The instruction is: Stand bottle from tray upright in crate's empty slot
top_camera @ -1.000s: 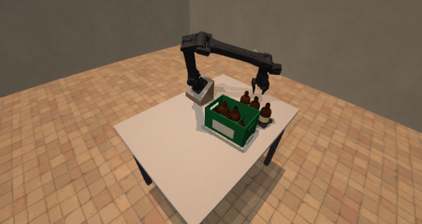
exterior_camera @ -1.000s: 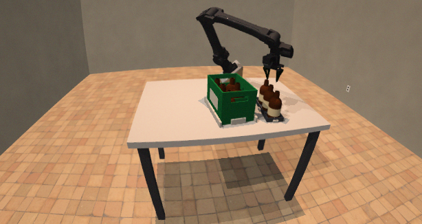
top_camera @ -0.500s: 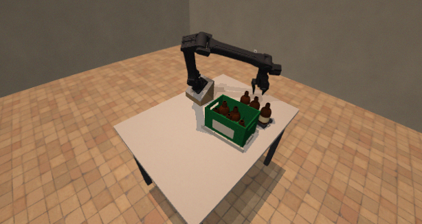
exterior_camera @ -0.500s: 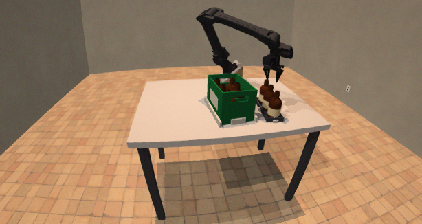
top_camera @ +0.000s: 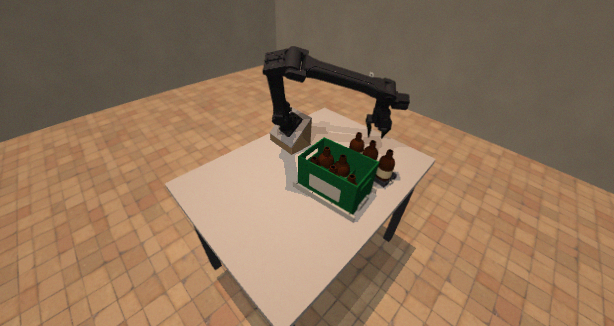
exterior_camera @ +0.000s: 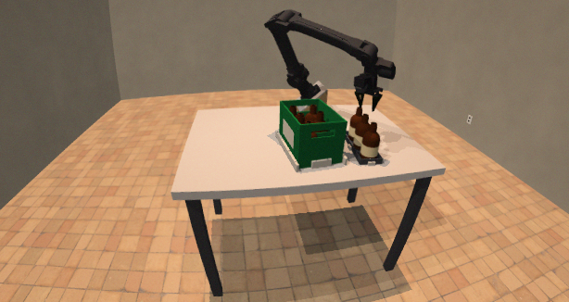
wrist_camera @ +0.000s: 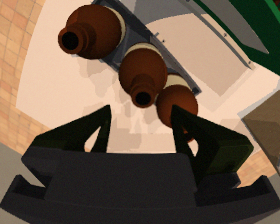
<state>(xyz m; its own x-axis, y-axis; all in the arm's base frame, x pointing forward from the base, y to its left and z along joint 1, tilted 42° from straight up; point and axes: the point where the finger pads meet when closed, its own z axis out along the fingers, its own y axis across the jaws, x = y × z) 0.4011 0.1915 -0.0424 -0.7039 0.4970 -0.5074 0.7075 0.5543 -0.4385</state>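
A green crate [top_camera: 337,176] with several brown bottles inside stands on the white table; it also shows in the exterior view [exterior_camera: 312,132]. Beside it a dark tray [exterior_camera: 366,155] holds three brown bottles with cream labels upright in a row [top_camera: 385,165] [exterior_camera: 363,132]. My gripper [top_camera: 378,128] [exterior_camera: 367,103] hangs open and empty above the far end of that row. In the wrist view my fingers frame the table just past the nearest bottle [wrist_camera: 177,104], with the other two [wrist_camera: 143,75] [wrist_camera: 91,32] beyond. The crate's empty slot is hard to make out.
The arm's base sits on a tan block [top_camera: 292,134] at the table's far edge behind the crate. The crate rests on a light grey mat [exterior_camera: 315,162]. The tray lies close to the table's right edge.
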